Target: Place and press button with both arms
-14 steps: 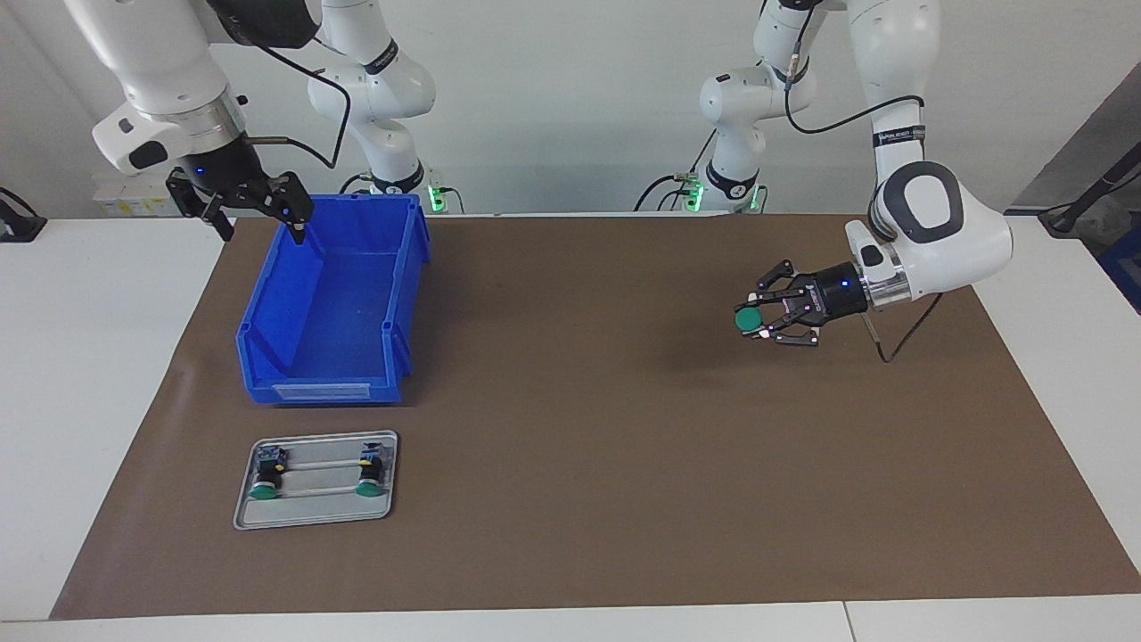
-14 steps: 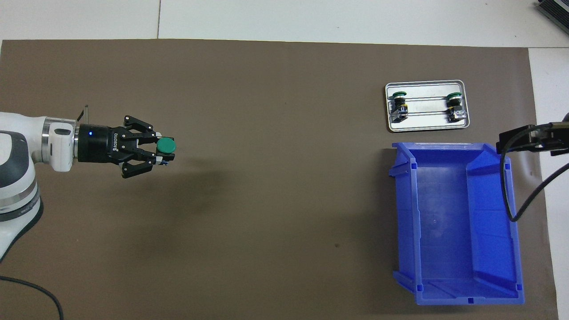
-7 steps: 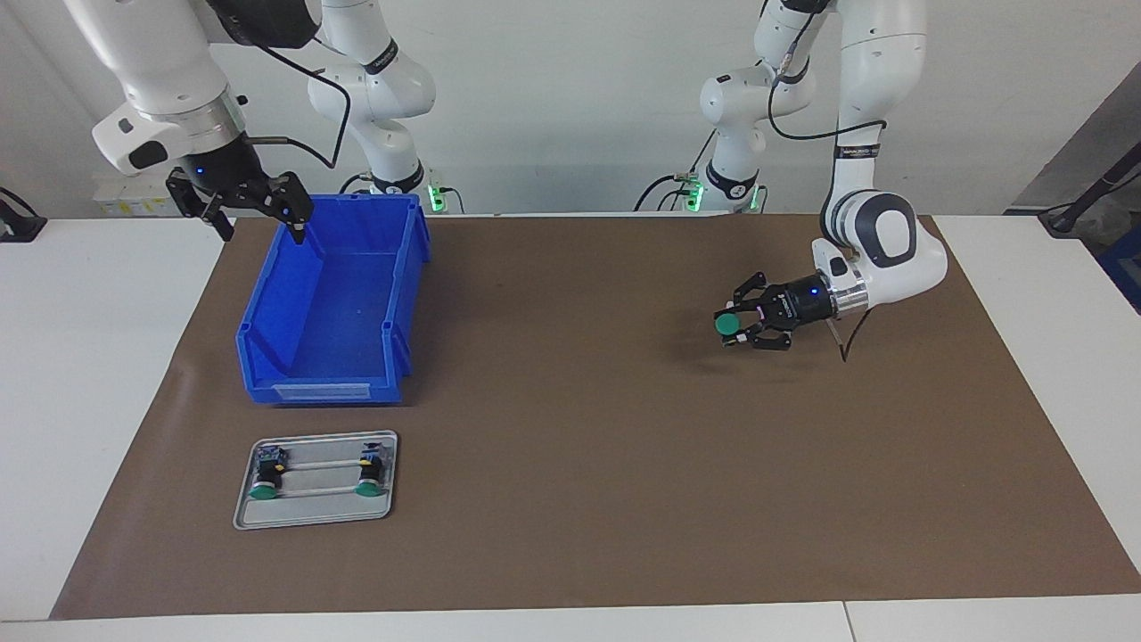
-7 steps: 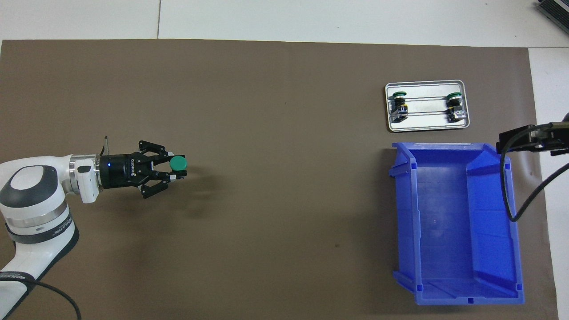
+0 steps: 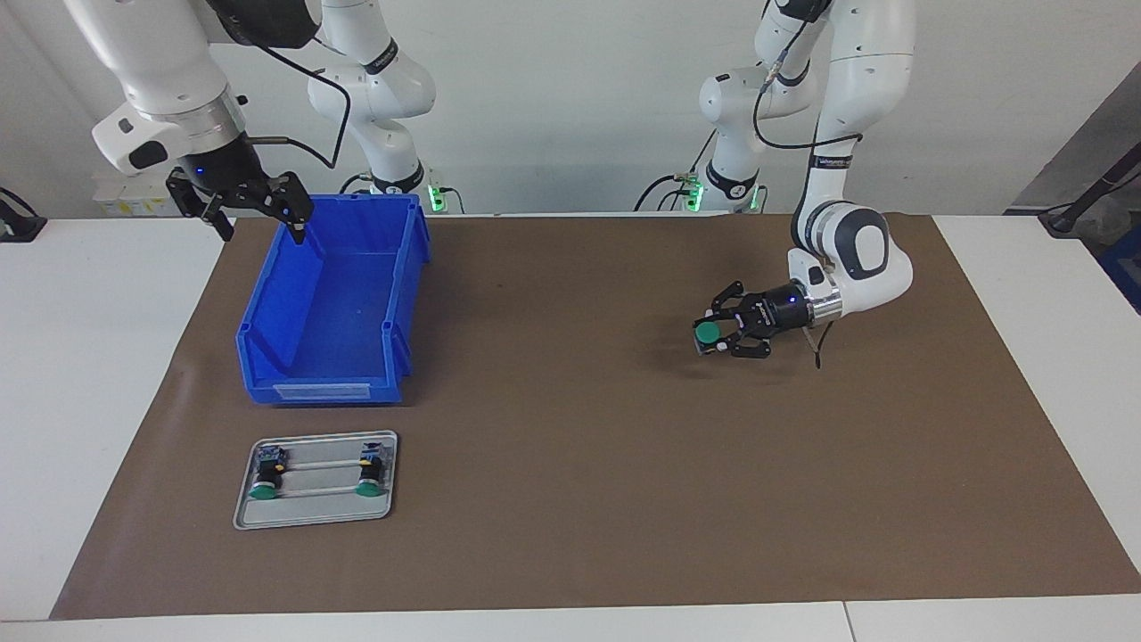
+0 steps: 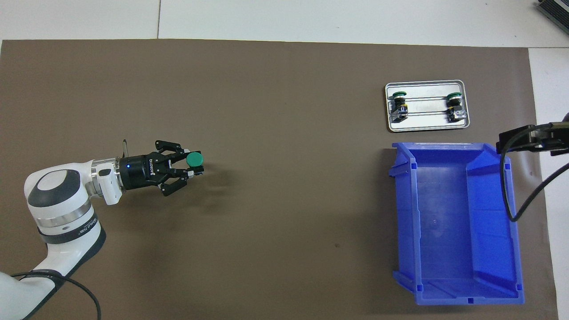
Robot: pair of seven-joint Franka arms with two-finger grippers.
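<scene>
Blue bin (image 5: 332, 303) holds nothing visible; the metal tray (image 5: 314, 513) just beside it, farther from the robots, carries two green-capped buttons (image 5: 262, 489). The button (image 5: 708, 333) is pinched in the left end effector (image 5: 713, 335), low over the brown mat (image 5: 579, 464) toward the left arm's end. Right end effector (image 5: 258, 217) waits spread over the bin's rim; white bench (image 5: 80, 357), plain white wall.

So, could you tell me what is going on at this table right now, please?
The left gripper holds a green-capped button low over the brown mat, toward the left arm's end. The right gripper waits, open, over the blue bin. Two more buttons lie in the metal tray.
</scene>
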